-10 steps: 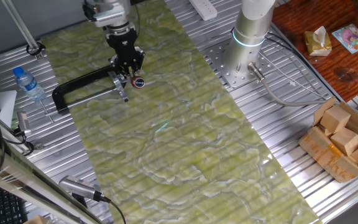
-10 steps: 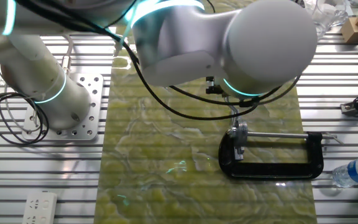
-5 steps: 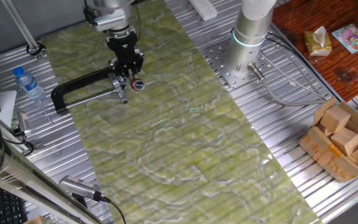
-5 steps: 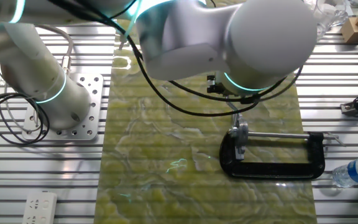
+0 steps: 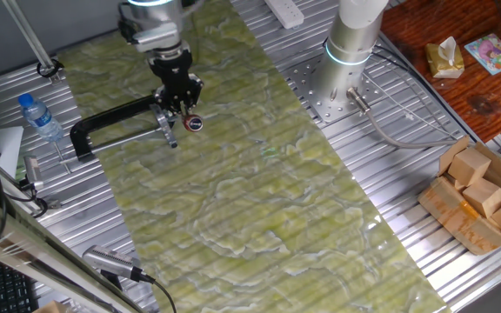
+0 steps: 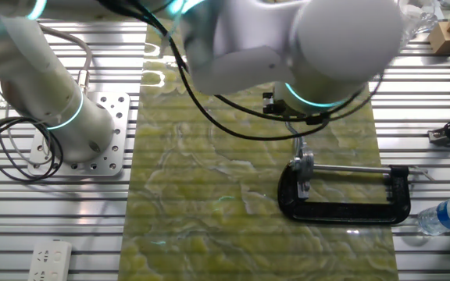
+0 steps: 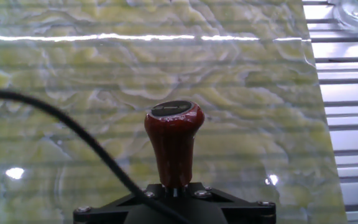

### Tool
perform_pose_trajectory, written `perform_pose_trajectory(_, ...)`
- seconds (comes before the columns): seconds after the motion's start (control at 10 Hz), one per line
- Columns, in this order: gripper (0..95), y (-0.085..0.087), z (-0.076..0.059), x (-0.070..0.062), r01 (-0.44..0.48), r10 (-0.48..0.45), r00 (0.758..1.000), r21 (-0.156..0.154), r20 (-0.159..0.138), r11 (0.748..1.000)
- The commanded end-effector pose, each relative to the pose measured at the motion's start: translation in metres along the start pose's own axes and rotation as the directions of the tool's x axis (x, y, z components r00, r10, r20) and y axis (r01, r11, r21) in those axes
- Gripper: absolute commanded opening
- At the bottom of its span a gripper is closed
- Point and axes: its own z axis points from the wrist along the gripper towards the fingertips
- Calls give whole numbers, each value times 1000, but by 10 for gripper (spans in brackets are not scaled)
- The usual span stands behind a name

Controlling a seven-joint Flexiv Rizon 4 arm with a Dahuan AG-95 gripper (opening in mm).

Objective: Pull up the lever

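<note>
The lever (image 5: 191,121) is a short metal rod with a red-brown rounded cap, jointed to the screw end of a black C-clamp (image 5: 111,116) lying on the green marbled mat. My gripper (image 5: 179,100) comes down from above and is shut on the lever's rod, with the cap sticking out past the fingers to the right. In the hand view the cap (image 7: 173,138) stands up large at the centre, its stem pinched in my gripper (image 7: 174,188). In the other fixed view the arm hides the gripper; the clamp (image 6: 342,209) and its long screw rod (image 6: 354,169) show below it.
A water bottle (image 5: 40,116) lies left of the clamp, also at the right edge of the other fixed view (image 6: 448,215). The robot's base (image 5: 344,91) stands at the mat's far right side. A box of wooden blocks (image 5: 479,196) sits at the right.
The gripper has shifted slightly with the lever in it; the red cap sits a little lower in the fixed view, and the clamp has slid a little along the mat.
</note>
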Motion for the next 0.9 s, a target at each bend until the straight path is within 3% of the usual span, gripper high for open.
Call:
perform_pose_trajectory(0.1,190,-3,-4,-2,6,-6,1000,-6,5,1000)
perform_pose_trajectory(0.5,190,-2,-7,-3,-6,5,1000,-23,-23,1000)
perform_pose_trajectory(0.7,190,3,-29,-16,-79,71,989,-64,-127,995)
perform_pose_trajectory(0.8,190,7,-41,-26,-123,110,975,-56,-193,991)
perform_pose_trajectory(0.9,190,8,-47,-35,-151,136,965,-49,-226,987)
